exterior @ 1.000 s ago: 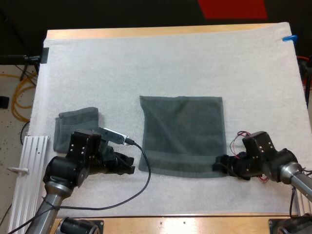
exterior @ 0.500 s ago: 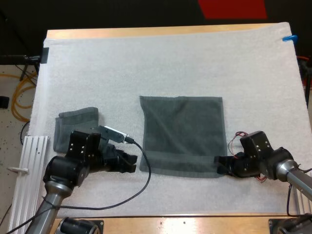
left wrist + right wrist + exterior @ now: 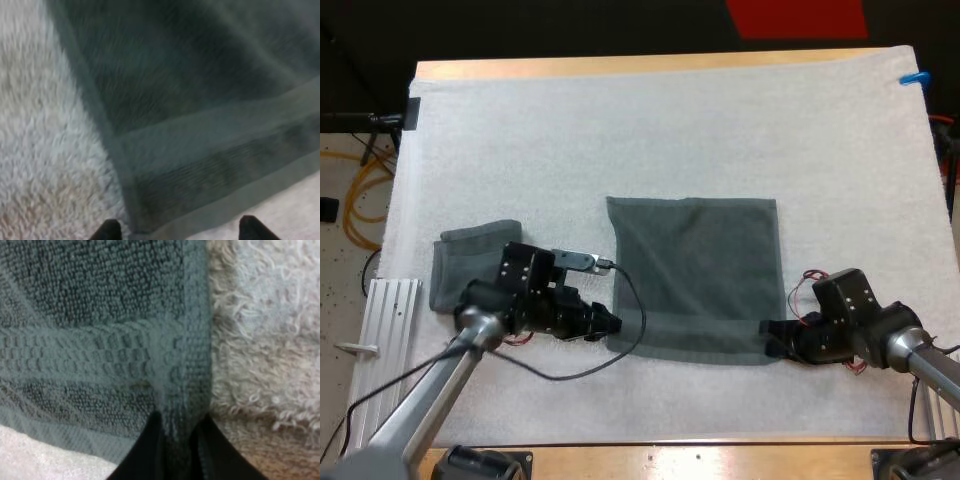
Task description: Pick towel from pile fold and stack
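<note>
A dark grey-green towel (image 3: 695, 275) lies spread flat in the middle of the mat. My right gripper (image 3: 772, 340) is at its near right corner. In the right wrist view the gripper (image 3: 177, 450) is shut on the towel's hem (image 3: 192, 365), both fingers (image 3: 147, 452) pinching the edge. My left gripper (image 3: 610, 322) hovers above the towel's near left corner. In the left wrist view the gripper (image 3: 180, 232) is open, its fingertips (image 3: 107, 231) wide apart on either side of that corner (image 3: 150, 210).
A folded towel (image 3: 465, 262) lies at the mat's left side, just behind my left arm. A metal rail (image 3: 375, 330) runs along the table's left edge. The far half of the white mat (image 3: 670, 130) is bare.
My left arm has moved slightly right and down, bringing its gripper from beside the folded towel to the spread towel's near left corner. My right gripper has closed on the near right corner.
</note>
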You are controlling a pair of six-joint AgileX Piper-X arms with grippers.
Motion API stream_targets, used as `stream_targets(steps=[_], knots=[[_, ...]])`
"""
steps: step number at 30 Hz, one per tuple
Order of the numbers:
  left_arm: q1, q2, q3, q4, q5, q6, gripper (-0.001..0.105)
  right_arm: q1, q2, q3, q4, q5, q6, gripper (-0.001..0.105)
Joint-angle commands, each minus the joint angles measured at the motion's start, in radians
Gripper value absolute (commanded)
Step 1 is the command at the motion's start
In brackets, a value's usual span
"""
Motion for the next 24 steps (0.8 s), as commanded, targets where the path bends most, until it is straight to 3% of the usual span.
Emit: stream_targets(steps=[1,6,9,16,19,22,24], knots=[[-0.005,0.022,0.001,-0.019,0.011,-0.008,0.049,0.003,0.010,0.011,0.018,0.000,0.001,0.000],[-0.005,0.166,0.001,-0.049,0.081,-0.008,0.049,0.003,0.010,0.011,0.018,0.000,0.001,0.000],[-0.005,0.223,0.001,-0.055,0.083,-0.008,0.049,0.003,0.010,0.011,0.018,0.000,0.001,0.000],[-0.005,0.276,-0.002,-0.070,0.149,-0.005,0.045,0.003,0.010,0.011,0.018,-0.001,0.001,0.000],[-0.005,0.276,-0.002,-0.069,0.172,-0.005,0.030,0.003,0.010,0.011,0.018,-0.001,0.001,0.000],[-0.005,0.276,-0.002,-0.058,0.172,-0.005,0.005,0.003,0.010,0.011,0.018,-0.002,0.001,0.000],[-0.005,0.276,-0.002,-0.046,0.189,0.001,0.000,0.003,0.010,0.011,0.018,-0.005,0.001,0.000]])
